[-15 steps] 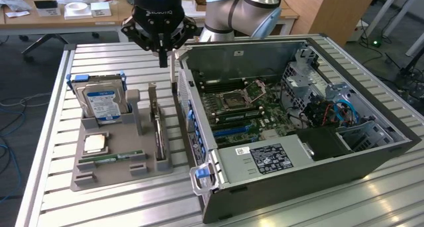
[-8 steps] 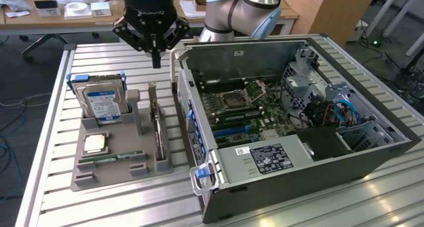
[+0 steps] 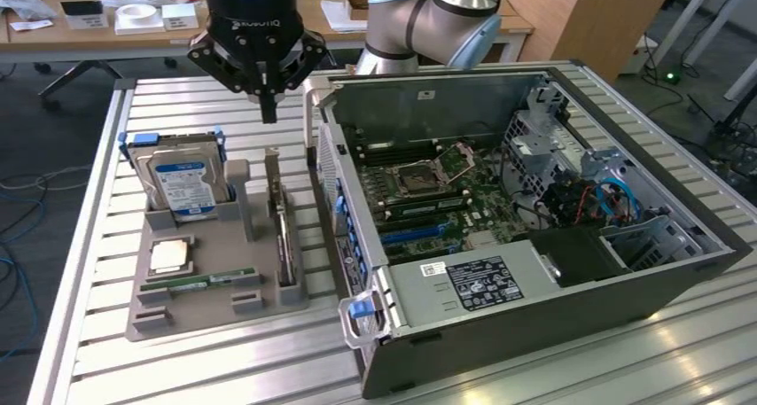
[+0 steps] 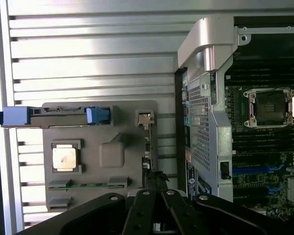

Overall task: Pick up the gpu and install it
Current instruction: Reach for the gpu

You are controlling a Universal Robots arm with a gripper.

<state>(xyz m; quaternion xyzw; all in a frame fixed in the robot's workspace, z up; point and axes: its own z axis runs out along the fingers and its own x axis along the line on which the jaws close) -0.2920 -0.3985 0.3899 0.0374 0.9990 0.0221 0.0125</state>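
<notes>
The gpu [image 3: 283, 230] stands on edge in a slot of the grey holder [image 3: 213, 303], on the side nearest the computer case. It looks like a thin dark card with a silver end bracket. My black gripper [image 3: 269, 114] hangs above the card's far end, shut, with nothing in it and clear air beneath. In the wrist view the gpu [image 4: 147, 147] is a narrow edge-on strip on the right side of the grey holder [image 4: 100, 147]. The gripper [image 4: 155, 183] fingertips are pressed together over that strip.
The holder also carries a silver hard drive [image 3: 183, 182] with blue handles, a square processor [image 3: 170, 255] and a green memory stick [image 3: 199, 281]. The open computer case [image 3: 533, 245] with its motherboard [image 3: 432, 201] lies close on the exterior view's right, on a slatted metal table [image 3: 177, 104].
</notes>
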